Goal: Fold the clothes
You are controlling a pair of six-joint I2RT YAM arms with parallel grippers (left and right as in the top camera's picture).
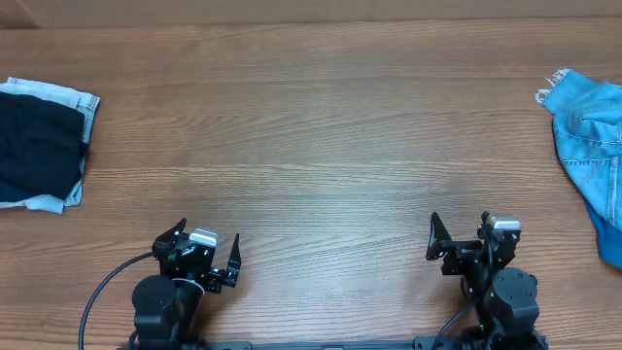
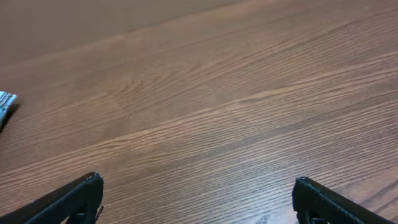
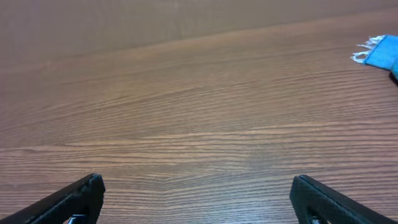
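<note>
A folded stack of clothes (image 1: 39, 146) lies at the table's left edge: a dark navy piece on top of light-blue denim. A sliver of it shows in the left wrist view (image 2: 5, 102). A crumpled brighter blue denim garment (image 1: 593, 136) with a frayed hem lies at the right edge; its frayed corner shows in the right wrist view (image 3: 380, 53). My left gripper (image 1: 202, 255) is open and empty near the front edge, left of centre. My right gripper (image 1: 465, 238) is open and empty near the front edge, right of centre. Both are far from the clothes.
The wooden table (image 1: 311, 146) stretches between the two piles. Black cables run from both arm bases at the front edge.
</note>
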